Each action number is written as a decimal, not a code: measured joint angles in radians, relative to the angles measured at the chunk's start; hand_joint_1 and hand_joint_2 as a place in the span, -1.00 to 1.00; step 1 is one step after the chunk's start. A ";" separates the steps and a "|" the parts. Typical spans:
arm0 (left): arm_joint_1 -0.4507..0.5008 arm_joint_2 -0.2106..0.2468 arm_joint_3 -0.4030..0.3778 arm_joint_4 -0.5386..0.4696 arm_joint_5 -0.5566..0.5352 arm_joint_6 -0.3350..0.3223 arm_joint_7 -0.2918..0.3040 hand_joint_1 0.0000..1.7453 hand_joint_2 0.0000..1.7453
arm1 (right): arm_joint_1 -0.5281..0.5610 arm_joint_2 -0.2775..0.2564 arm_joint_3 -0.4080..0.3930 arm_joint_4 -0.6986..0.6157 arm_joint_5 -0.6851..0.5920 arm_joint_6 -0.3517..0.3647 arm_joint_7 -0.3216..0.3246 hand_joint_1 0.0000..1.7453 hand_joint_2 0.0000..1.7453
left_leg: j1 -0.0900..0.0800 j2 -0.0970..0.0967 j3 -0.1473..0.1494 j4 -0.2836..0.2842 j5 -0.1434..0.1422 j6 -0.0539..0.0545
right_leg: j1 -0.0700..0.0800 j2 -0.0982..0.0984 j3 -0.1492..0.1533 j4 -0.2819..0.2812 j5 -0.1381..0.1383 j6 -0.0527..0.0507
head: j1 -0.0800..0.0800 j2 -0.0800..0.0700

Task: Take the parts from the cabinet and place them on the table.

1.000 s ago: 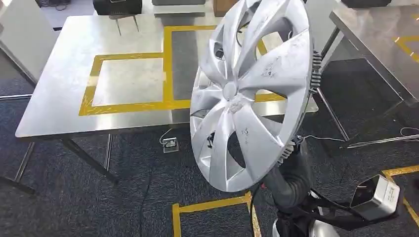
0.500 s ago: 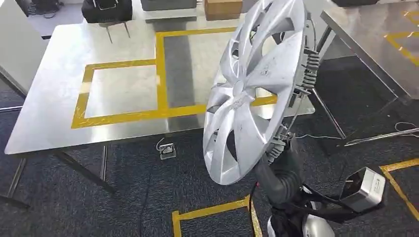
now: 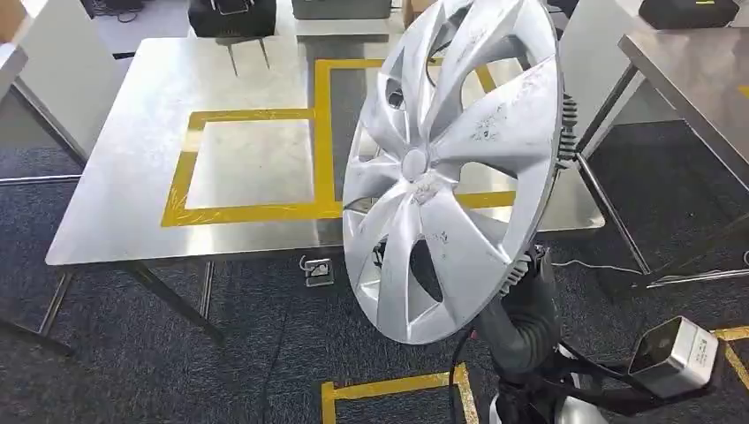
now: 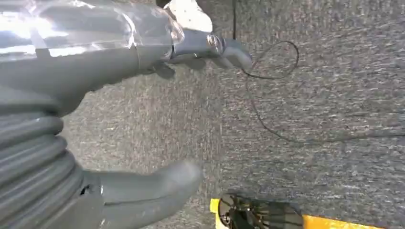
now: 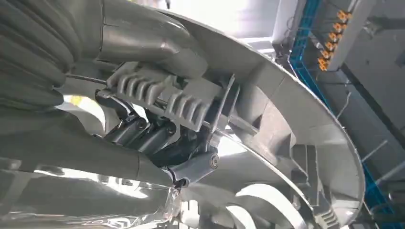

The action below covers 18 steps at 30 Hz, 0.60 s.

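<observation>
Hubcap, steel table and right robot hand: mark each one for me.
hubcap (image 3: 412, 164), head view, on its centre hub.
steel table (image 3: 132, 150), head view, on bare metal beside the yellow tape.
right robot hand (image 5: 143, 136), right wrist view, on the dark fingers gripping the hubcap's rim.

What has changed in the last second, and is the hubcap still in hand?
The camera swung, so the table shifted left, then back right in frame; nothing on it moved. The right hand still grips the hubcap upright. The left hand hangs open above the carpet.
</observation>
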 joint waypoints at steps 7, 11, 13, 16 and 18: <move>0.000 0.000 0.000 0.000 0.000 0.000 0.000 -1.00 1.00 | 0.001 0.000 0.000 0.001 -0.001 0.000 0.000 1.00 1.00 | 0.004 0.001 -0.095 0.184 -0.092 -0.034 | -0.011 -0.005 0.047 -0.061 0.004 -0.001 | -0.028 0.000; 0.004 0.006 0.000 0.000 0.000 0.000 0.000 -1.00 1.00 | 0.002 0.000 0.000 0.002 -0.001 0.000 0.000 1.00 1.00 | 0.011 0.004 -0.115 0.158 -0.002 -0.043 | -0.016 -0.001 0.070 -0.054 -0.018 0.008 | -0.040 0.000; 0.004 0.008 0.000 0.000 0.000 0.000 0.000 -1.00 1.00 | 0.002 0.000 0.000 0.001 -0.001 0.000 0.000 1.00 1.00 | 0.014 0.009 -0.051 0.009 0.069 -0.043 | -0.018 0.001 0.084 -0.045 -0.036 0.020 | -0.046 0.000; 0.002 0.006 0.000 0.000 0.000 0.000 0.000 -1.00 1.00 | 0.001 0.000 0.001 0.000 -0.001 0.000 0.000 1.00 1.00 | 0.005 0.009 -0.035 -0.002 0.043 -0.019 | -0.014 0.003 0.085 -0.042 -0.049 0.037 | -0.050 0.000; 0.004 0.006 0.000 0.000 0.000 0.000 0.000 -1.00 1.00 | 0.001 0.000 0.001 0.000 -0.001 0.000 0.000 1.00 1.00 | 0.008 0.007 -0.033 -0.007 0.042 -0.006 | -0.016 0.002 0.090 -0.044 -0.054 0.045 | -0.050 0.000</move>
